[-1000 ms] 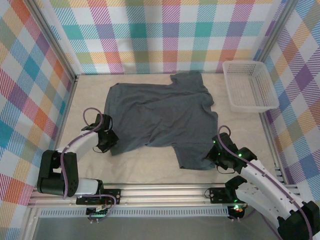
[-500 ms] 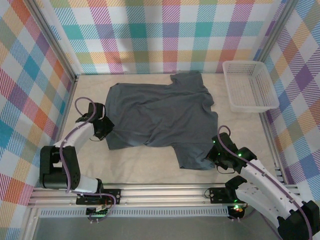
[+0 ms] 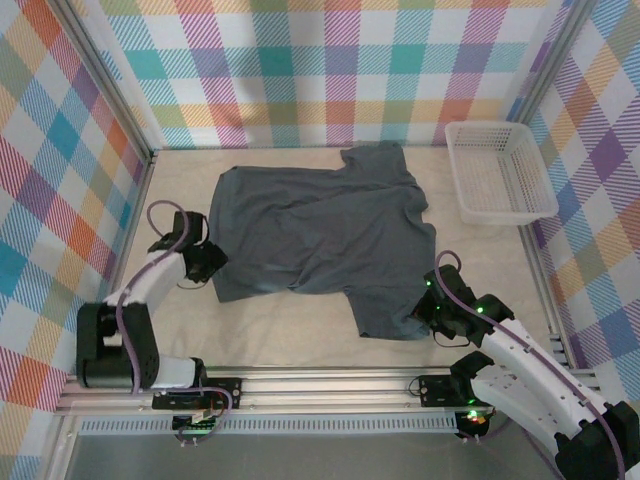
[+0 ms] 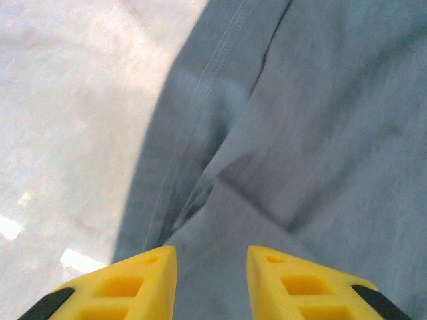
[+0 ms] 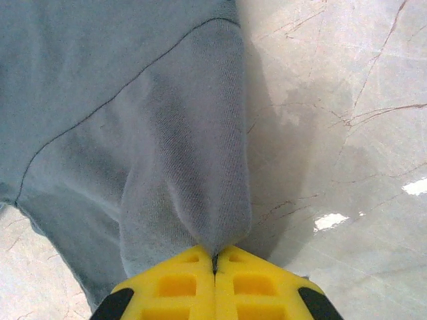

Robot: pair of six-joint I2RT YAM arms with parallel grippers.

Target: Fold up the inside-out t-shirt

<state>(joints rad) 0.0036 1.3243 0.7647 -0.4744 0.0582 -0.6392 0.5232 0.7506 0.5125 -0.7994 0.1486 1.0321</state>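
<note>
The inside-out t-shirt [image 3: 320,230], dark slate-grey and wrinkled, lies spread across the middle of the table. My left gripper [image 3: 205,262] sits at its lower left corner. In the left wrist view that gripper [image 4: 212,257] is open, its yellow fingers [image 4: 143,270] apart over the hem of the shirt [image 4: 300,133], with fabric lying slack between them. My right gripper [image 3: 425,310] is at the shirt's lower right corner. In the right wrist view that gripper [image 5: 215,252] is shut on a pinched fold of the shirt [image 5: 133,100].
A white plastic basket [image 3: 495,125] stands at the back right, just right of the shirt. Plaid walls close off the left, back and right sides. Bare table [image 3: 280,330] runs between the shirt's near edge and the metal rail in front.
My left gripper carried the shirt's lower left corner out to the left and back, flattening that edge, then opened its jaws. The right gripper has stayed put, still clamped.
</note>
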